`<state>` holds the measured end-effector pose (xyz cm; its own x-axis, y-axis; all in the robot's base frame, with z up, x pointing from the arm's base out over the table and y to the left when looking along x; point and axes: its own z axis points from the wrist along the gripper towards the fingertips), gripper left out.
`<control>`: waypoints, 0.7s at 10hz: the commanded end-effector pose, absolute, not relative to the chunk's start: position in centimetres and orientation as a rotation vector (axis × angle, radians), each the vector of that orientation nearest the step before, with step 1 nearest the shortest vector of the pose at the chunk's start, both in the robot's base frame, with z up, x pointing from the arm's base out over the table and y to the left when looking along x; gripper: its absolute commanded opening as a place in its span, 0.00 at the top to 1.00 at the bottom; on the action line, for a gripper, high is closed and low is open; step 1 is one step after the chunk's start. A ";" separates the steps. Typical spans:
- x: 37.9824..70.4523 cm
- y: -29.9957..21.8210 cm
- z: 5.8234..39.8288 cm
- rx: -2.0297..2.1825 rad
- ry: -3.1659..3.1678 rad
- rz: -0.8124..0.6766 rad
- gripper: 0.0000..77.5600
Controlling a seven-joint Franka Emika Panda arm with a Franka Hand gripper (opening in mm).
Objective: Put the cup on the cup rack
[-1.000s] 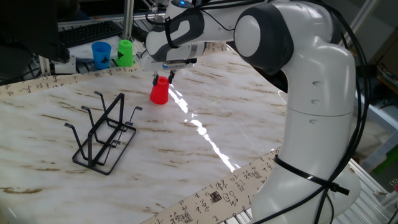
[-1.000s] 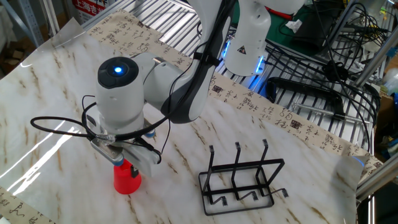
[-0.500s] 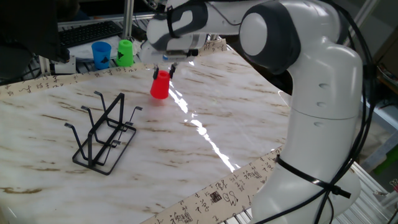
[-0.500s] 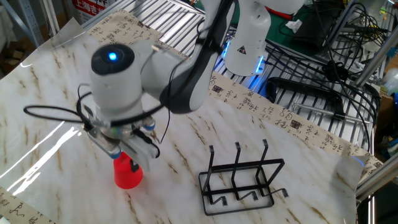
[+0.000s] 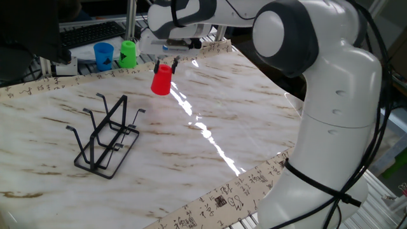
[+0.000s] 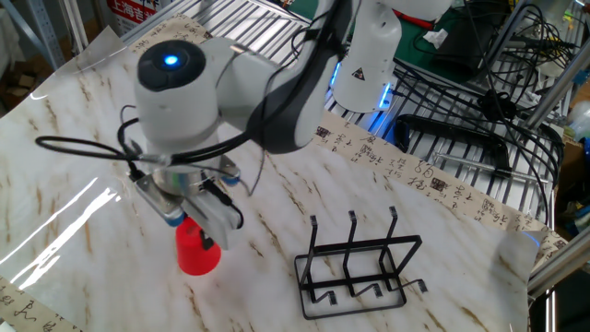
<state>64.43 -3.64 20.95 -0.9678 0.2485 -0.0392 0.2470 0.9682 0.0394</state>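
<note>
The cup is held upside down, wide mouth downward, narrow closed base uppermost. The jaws are clamped on that narrow upper end; the gripper sits directly above the cup, so the cup hangs straight below it. In the one fixed view a gap appears between the cup's mouth and the table, so the cup is judged to be clear of the table; from the other side the gripper hides only part of the cup's top and the lower red body is seen.

The cup's long axis is roughly vertical, perhaps slightly tilted; the exact tilt cannot be resolved.

The cup rack stands on the table well apart from the cup, nearer the camera and to its left in the one fixed view. In the other fixed view the rack lies to the right of the cup, with bare table between them. Upturned prongs are seen rising from its frame, none occupied.

Judgement: the coming move turns on the sideways offset between the hanging cup and a prong. With the mouth facing down, the cup is already oriented to be lowered over an upright prong; carry across and alignment over a prong tip remain to be done.

A blue cup and a green cup stand at the far table edge, not involved.
</note>
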 end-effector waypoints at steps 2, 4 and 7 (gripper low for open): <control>62.2 2.0 24.6 0.633 3.051 0.064 0.98; 61.6 3.5 25.9 0.693 3.056 0.067 0.98; 60.6 6.0 28.5 0.794 3.067 0.079 0.98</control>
<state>61.67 4.04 26.28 -0.9046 0.4262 0.0058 0.4261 0.9037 0.0418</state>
